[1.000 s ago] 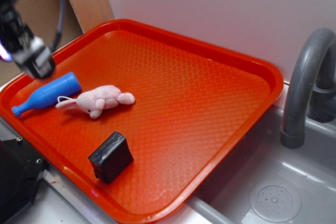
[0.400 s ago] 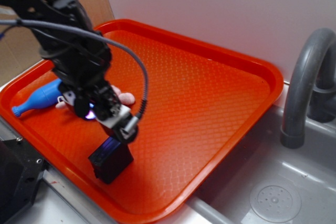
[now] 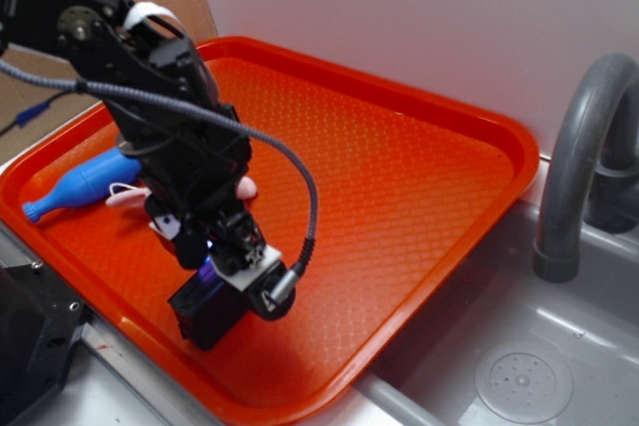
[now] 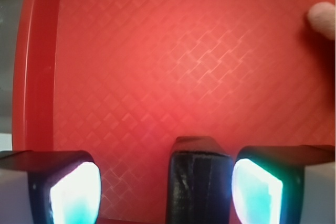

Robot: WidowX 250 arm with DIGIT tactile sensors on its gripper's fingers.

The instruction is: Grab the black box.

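The black box (image 3: 207,307) lies near the front edge of the orange tray (image 3: 419,177). My gripper (image 3: 232,271) has come down over it and hides most of its top. In the wrist view the black box (image 4: 198,182) stands between my two lit fingers, close to the right fingertip (image 4: 257,192) and well apart from the left one. My gripper (image 4: 165,192) is open, with tray floor showing in the gap left of the box.
A pink plush toy (image 3: 243,187) and a blue bottle (image 3: 80,185) lie on the tray's left part, the toy mostly behind my arm. A grey tap (image 3: 579,167) and sink (image 3: 519,376) sit to the right. A black machine body (image 3: 30,336) stands at the front left.
My arm swung in from the far left corner, passed over the plush toy and dropped onto the black box. The box has not shifted.
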